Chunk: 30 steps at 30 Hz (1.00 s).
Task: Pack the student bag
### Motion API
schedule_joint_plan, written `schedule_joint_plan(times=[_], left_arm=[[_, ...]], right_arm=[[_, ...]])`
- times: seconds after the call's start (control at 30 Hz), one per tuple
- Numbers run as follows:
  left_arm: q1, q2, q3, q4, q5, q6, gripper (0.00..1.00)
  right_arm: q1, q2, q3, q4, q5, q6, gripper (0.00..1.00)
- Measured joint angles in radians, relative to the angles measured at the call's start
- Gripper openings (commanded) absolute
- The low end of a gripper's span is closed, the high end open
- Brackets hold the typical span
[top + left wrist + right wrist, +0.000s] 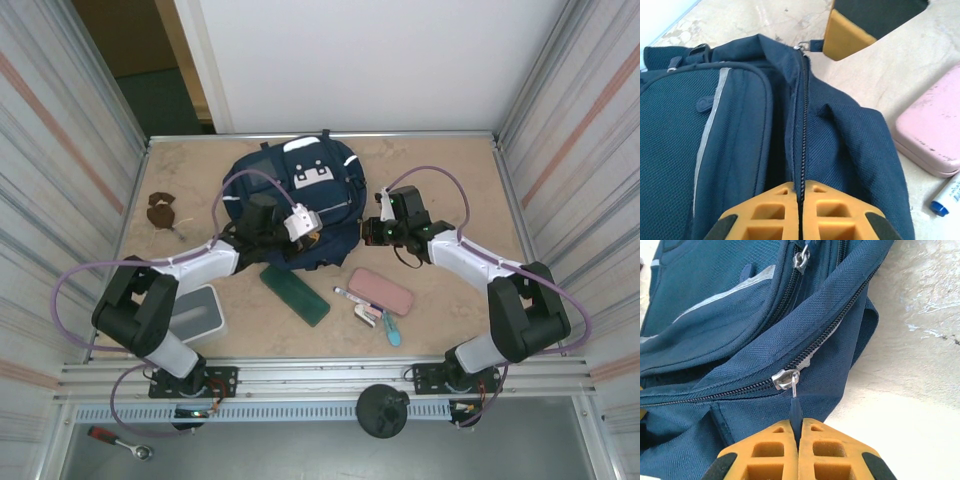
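The navy student bag [300, 195] lies at the back middle of the table, white patch up. My left gripper [299, 224] is at its near edge. In the left wrist view that gripper [801, 187] is shut on the bag's zipper seam [801, 125]. My right gripper [374, 231] is at the bag's right side. In the right wrist view it [796, 424] is shut on the dark pull tab [795, 410] hanging from the silver zipper slider [785, 379]. The zipper is closed left of the slider. A right fingertip [847, 30] shows beyond the bag.
A pink pencil pouch [381, 290] lies right of centre, with pens [362, 303] and a blue item [392, 330] beside it. A dark green flat case [295, 293] lies in front of the bag. A white box [197, 314] sits near left; a brown object [160, 210] is far left.
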Motion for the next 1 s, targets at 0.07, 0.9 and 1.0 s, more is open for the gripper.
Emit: schedule_joint_plan(times=[0.07,0.9,1.0], left_arm=[[0.002,0.003,0.014,-0.035,-0.018,-0.001,0.15],[-0.162,0.206,0.27,-0.177,-0.149,0.024,0.36],[-0.162,0.217,0.278,-0.183,-0.151,0.029,0.2]], right_arm=[[0.015,0.0,0.0,0.005,0.013,0.012,0.0],[0.052,-0.003,-0.005,0.005,0.076,0.061,0.0],[0.052,-0.006,-0.016,0.005,0.088,0.06,0.0]])
